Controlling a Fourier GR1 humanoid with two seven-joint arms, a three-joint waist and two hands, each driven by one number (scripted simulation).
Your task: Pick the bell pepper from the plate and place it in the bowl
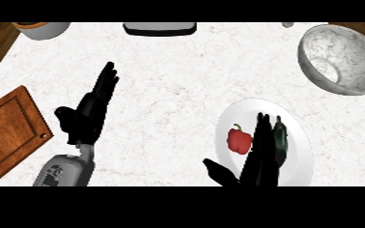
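Observation:
A red bell pepper [239,140] with a green stem lies on the left part of a white plate [297,140] at the lower right. My right hand [259,159] comes in from the lower edge over the plate, fingers straight, just right of the pepper, its thumb out toward the lower left. A dark green vegetable [281,140] lies on the plate, partly hidden behind those fingers. The grey marbled bowl [335,60] stands at the upper right, with nothing visible in it. My left hand [89,113] rests open at the left, fingers pointing up.
A wooden board [20,125] lies at the left edge. A white pot with brown contents [39,29] sits at the top left. A grey and black appliance [160,28] stands at the top middle.

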